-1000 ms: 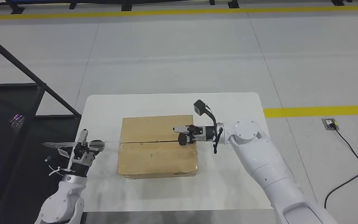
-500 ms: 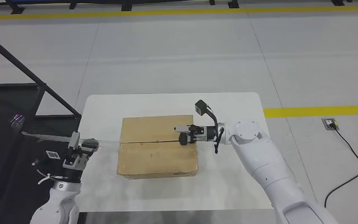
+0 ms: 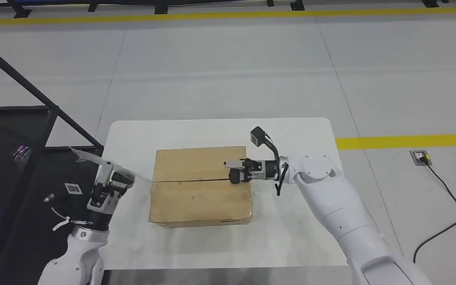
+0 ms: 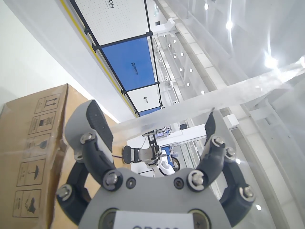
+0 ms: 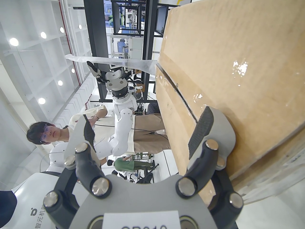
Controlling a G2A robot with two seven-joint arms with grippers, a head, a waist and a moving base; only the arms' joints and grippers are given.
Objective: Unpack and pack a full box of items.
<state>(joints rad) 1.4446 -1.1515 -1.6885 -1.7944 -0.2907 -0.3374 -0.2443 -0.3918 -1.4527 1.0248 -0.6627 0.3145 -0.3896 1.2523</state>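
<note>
White table [image 3: 299, 135] carries closed cardboard box [image 3: 192, 203] at its middle. Right gripper [image 3: 233, 172] spread open, one finger on box top by seam. Left gripper [image 4: 152, 117] spread open at table's left edge, clear tape strip [image 4: 238, 89] across fingertips.

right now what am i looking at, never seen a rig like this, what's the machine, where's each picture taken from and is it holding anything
It is a two-armed robot working at a white table. The wide picture looks down from above its arms; the other two come from cameras on its wrists, each looking out past that arm's tip. On the table sits one closed cardboard box. The right fingers are open, one lying against the box top by its seam. The left fingers, beside the box's other end, are open too. A clear tape strip runs from the box across them: nothing is pinched, though it may be stuck to a fingertip.
</note>
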